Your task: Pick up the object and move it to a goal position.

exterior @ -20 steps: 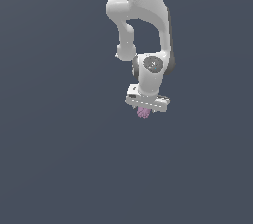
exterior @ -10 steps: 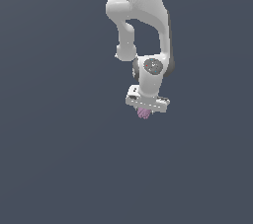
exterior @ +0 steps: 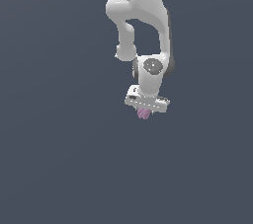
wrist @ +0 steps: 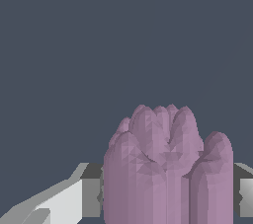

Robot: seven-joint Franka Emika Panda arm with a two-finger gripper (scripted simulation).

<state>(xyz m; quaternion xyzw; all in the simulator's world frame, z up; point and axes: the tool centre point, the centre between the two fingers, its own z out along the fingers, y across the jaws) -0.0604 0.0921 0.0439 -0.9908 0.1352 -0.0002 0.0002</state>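
The object is a tiny pink-purple bumpy lump hanging just below the white hand of the arm, a little right of centre in the exterior view. My gripper is shut on the object, and its fingers are mostly hidden behind the lump there. In the wrist view the object fills the lower middle, wedged between a grey-white finger on one side and the edge of the other finger on the far side.
The white arm comes down from the top of the exterior view. A plain dark grey-blue ground lies all around it, with no other thing in sight.
The arm and the held object have stayed almost still in the exterior view. The grip is unchanged.
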